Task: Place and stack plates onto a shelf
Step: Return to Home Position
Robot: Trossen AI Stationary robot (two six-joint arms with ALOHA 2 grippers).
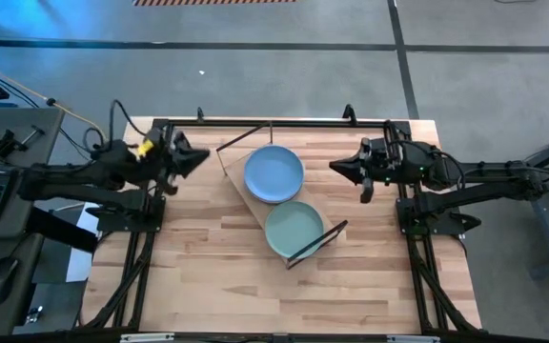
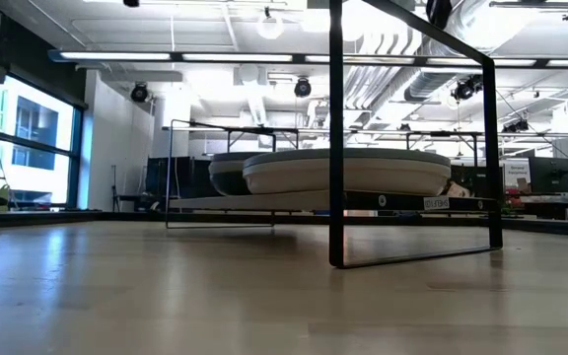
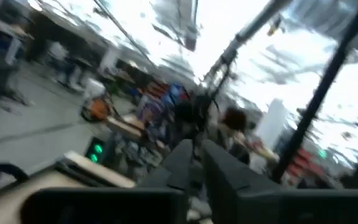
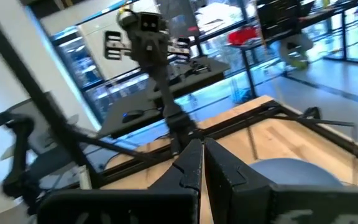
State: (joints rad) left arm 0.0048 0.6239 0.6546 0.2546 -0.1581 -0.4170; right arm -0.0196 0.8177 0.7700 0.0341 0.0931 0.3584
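On the shelf, which is set slantwise at the middle of the bench, two plates are seen uppermost: a light blue plate at the shelf's rear end and a pale green plate at its front end. Thin dark frame rods are seen at both ends of the shelf. The left pincer is held off the shelf's left side, well clear of it, fingers drawn together, nothing gripped. The right pincer is held off the shelf's right side, near the blue plate's edge but apart from it, likewise narrow and empty.
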